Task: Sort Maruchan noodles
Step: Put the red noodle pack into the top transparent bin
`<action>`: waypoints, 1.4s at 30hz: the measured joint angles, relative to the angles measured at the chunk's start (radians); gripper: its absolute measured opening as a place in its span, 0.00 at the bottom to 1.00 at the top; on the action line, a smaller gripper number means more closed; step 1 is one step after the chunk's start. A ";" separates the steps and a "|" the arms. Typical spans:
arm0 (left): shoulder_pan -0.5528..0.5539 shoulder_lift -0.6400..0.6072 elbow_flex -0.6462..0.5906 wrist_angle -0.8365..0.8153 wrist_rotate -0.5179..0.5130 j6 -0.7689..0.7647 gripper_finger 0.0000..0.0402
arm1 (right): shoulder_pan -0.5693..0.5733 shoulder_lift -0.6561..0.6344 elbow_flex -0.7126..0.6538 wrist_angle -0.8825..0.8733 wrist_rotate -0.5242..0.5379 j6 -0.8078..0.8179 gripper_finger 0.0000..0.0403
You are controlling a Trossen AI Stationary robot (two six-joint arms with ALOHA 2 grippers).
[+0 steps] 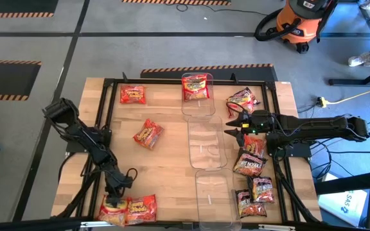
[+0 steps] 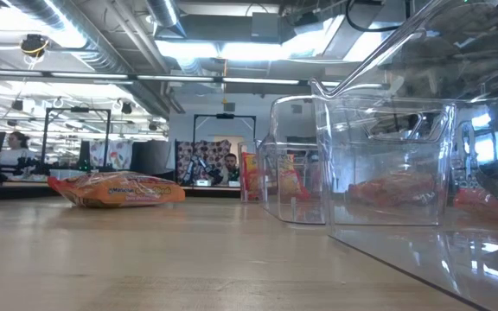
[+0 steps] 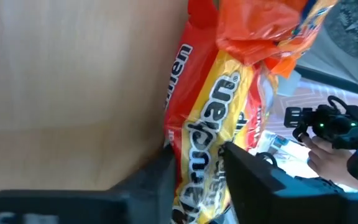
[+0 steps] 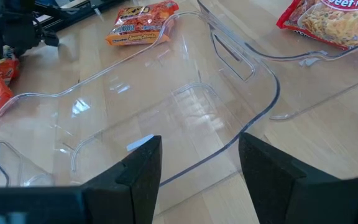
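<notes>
Wooden tabletop's near-left corner: left gripper closes around a crinkly red-yellow Maruchan packet, likely light and slippery, best pinched mid-body; right gripper hangs released over a clear bin.

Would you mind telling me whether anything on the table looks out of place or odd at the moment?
Only one packet sits in a clear bin; the middle bin and near bin look empty. The other Maruchan noodles lie scattered at odd angles on both sides. Nothing looks spilled or torn.
</notes>
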 joint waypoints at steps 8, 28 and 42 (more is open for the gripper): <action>0.001 -0.001 0.000 0.005 0.014 -0.002 0.02 | 0.000 0.000 0.000 0.000 0.000 0.000 0.48; 0.114 -0.427 -0.002 -0.521 -0.068 0.000 0.00 | -0.001 0.000 0.001 0.010 0.000 0.000 0.48; 0.303 -0.663 -0.001 -0.665 -0.572 0.341 0.00 | -0.001 0.000 0.077 0.010 0.001 -0.054 0.48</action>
